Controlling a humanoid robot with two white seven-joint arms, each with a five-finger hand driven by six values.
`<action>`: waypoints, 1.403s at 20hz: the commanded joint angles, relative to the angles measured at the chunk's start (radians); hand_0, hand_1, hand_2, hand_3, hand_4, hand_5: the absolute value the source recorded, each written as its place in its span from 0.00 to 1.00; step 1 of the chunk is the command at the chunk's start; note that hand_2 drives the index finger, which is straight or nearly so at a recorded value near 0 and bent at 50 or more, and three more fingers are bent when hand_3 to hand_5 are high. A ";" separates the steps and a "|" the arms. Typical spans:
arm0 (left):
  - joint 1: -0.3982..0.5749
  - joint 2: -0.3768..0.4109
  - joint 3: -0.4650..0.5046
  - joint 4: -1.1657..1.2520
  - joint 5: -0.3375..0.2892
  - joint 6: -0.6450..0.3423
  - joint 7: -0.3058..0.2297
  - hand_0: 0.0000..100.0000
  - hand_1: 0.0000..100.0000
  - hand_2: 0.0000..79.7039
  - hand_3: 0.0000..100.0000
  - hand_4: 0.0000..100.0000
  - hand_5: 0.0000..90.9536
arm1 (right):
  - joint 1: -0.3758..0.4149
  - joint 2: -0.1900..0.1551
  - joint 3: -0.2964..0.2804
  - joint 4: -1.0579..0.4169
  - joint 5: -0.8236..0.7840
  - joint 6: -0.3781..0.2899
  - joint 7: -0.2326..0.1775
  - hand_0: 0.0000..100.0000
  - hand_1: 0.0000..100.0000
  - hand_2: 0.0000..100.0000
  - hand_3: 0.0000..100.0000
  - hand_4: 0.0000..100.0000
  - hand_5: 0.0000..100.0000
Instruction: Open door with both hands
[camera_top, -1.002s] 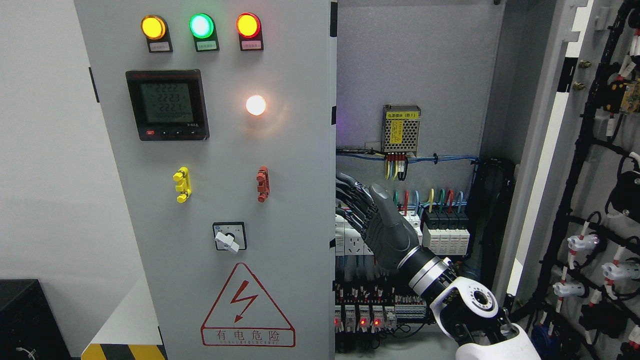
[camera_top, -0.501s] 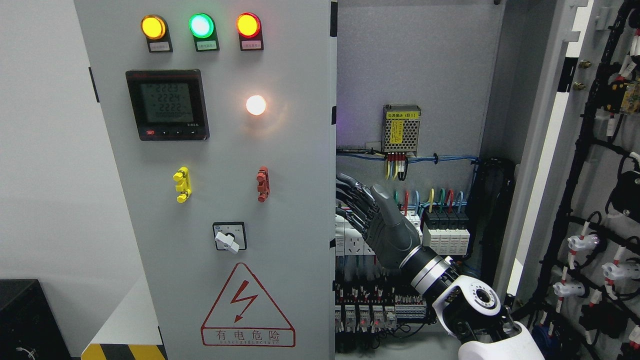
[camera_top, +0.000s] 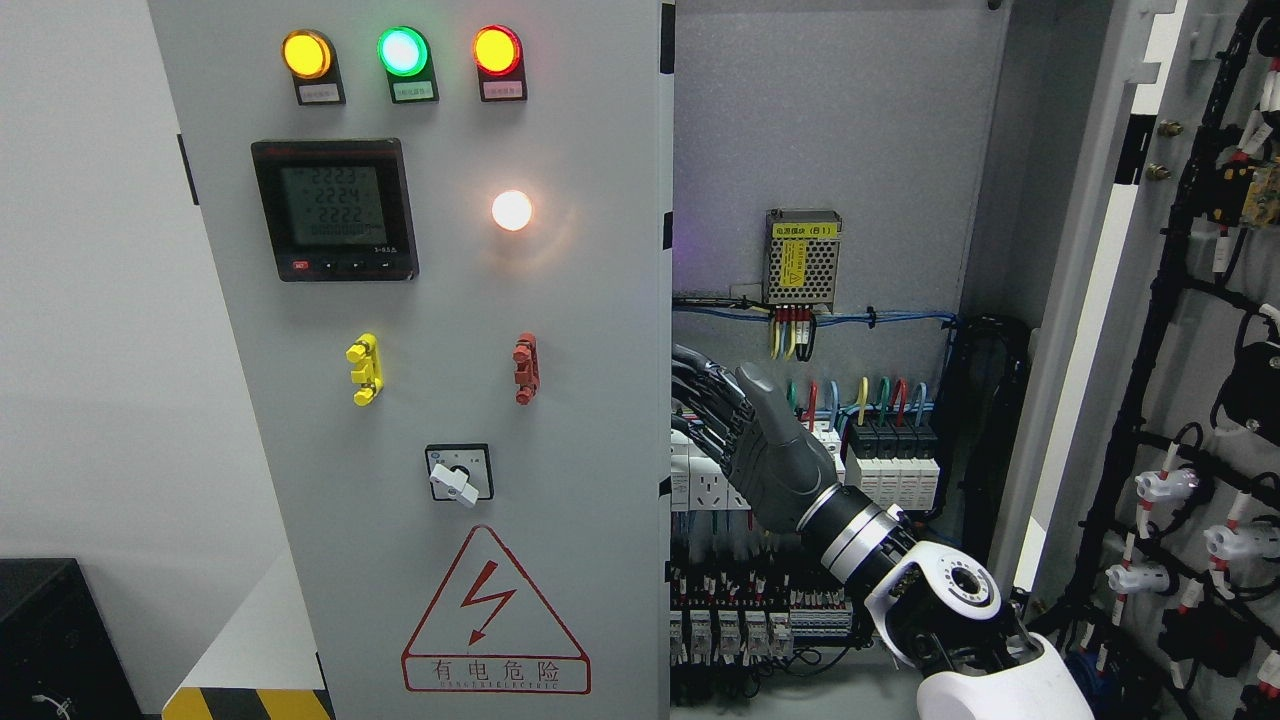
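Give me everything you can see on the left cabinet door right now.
The left cabinet door is a grey metal panel, closed, filling the picture's left half. It carries three lit lamps on top, a black digital meter, a glowing white lamp, yellow and red handles, a rotary switch and a red warning triangle. The right hand reaches from the open right bay, its fingers extended at the door's right edge; whether they touch it is unclear.
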 joint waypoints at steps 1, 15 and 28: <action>0.000 0.000 0.000 -0.015 0.000 0.000 0.001 0.12 0.56 0.00 0.00 0.00 0.00 | -0.005 -0.001 -0.001 0.006 -0.012 0.002 0.031 0.10 0.13 0.00 0.00 0.00 0.00; 0.000 0.000 0.000 -0.015 0.000 -0.001 0.001 0.12 0.56 0.00 0.00 0.00 0.00 | -0.028 -0.001 0.001 0.014 -0.059 0.034 0.038 0.10 0.13 0.00 0.00 0.00 0.00; 0.000 0.000 0.000 -0.015 0.000 0.000 -0.001 0.12 0.56 0.00 0.00 0.00 0.00 | -0.031 -0.004 0.002 0.014 -0.076 0.042 0.094 0.10 0.13 0.00 0.00 0.00 0.00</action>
